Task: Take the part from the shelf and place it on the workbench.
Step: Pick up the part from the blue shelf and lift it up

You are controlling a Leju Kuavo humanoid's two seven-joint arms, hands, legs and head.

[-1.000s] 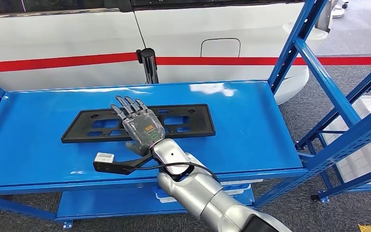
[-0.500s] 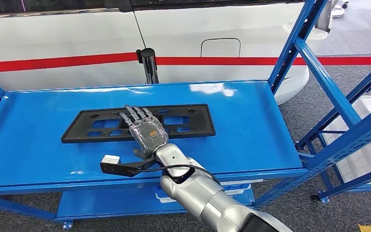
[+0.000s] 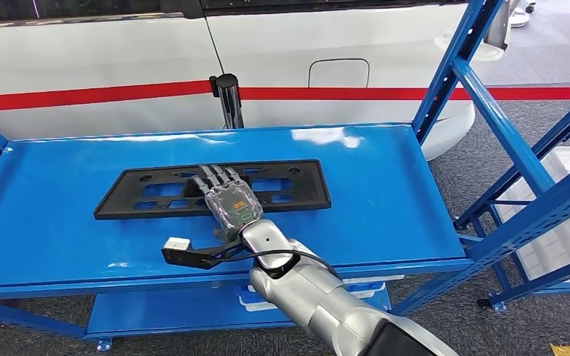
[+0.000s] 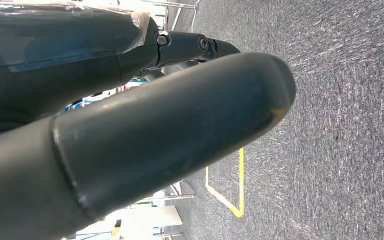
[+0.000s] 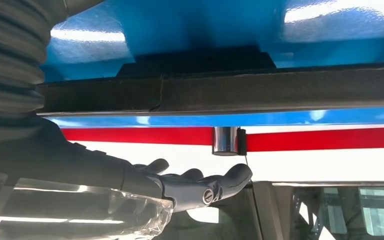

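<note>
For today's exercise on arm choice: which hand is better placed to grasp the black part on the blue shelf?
The right hand: it is spread above the black part on the blue shelf. The left wrist view looks at carpet.

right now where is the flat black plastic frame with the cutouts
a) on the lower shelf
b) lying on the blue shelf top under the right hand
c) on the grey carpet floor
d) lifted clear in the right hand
b: the flat black plastic frame lies on the blue metal shelf top, with the right hand stretched out over its middle.
</note>
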